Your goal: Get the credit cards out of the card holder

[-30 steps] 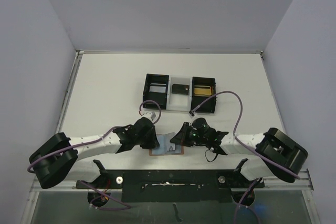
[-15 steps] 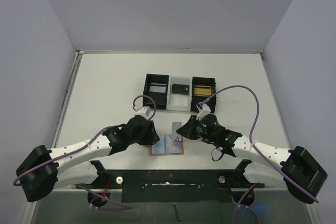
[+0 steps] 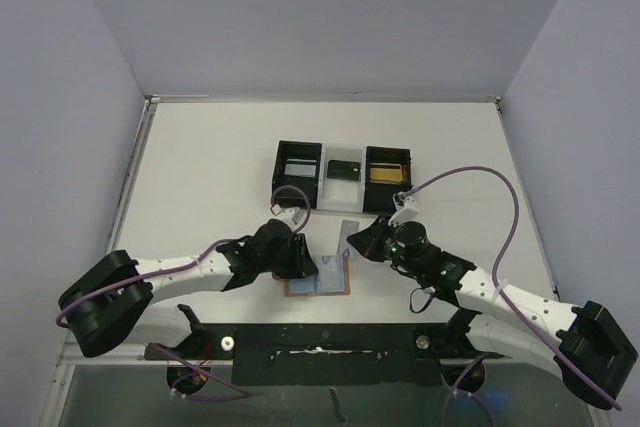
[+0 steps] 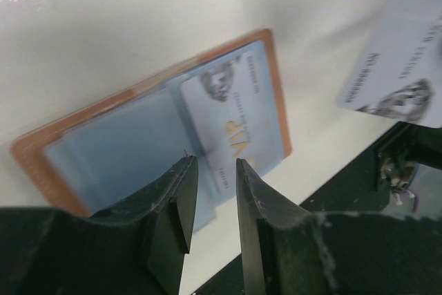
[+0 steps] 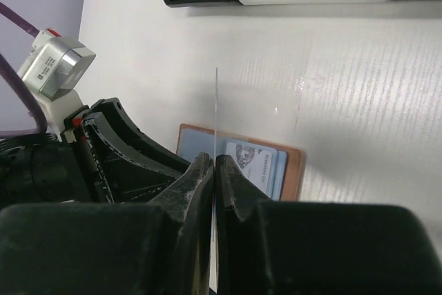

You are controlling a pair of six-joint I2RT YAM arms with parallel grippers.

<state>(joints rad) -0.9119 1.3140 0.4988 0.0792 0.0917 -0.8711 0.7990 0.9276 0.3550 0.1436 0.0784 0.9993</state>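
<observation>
Count: 1 wallet (image 3: pixel 325 280), 1 tray (image 3: pixel 280 182), 2 arms and 4 cards that can be made out.

Cards:
- The grey card (image 3: pixel 347 239) is clenched in the R end effector (image 3: pixel 356 246).
- A second card (image 4: pixel 231 126) sits in a blue pocket of the wallet.
- The black card (image 3: pixel 345 169) is in the tray's white middle section.
- The gold card (image 3: pixel 385 175) is in the tray's R section.
- The tray's L section shows a pale patch (image 3: pixel 298 167); can't tell if it is a card.

The wallet lies open and flat on the surface (image 3: pixel 200 167), just in front of the arm bases and btwn the 2 end effectors. Blue lining is up w/ the brown rim around it. Its long axis runs L-R, approx parallel to the near edge.

The grey card is off the surface, btwn the wallet and the tray. In the top view its long axis points away from the bases toward the tray, leaning slightly R. In the R wrist view it is edge-on, a thin line (image 5: pixel 216 101) rising from the tightly closed fingers.

The second card is in the wallet's R half in the top view, printed face up.

The L end effector (image 4: pixel 215 164) is low over the wallet's middle. Its fingers are slightly apart w/ a narrow gap and grasp nothing. Can't tell whether the tips touch the lining.
</observation>
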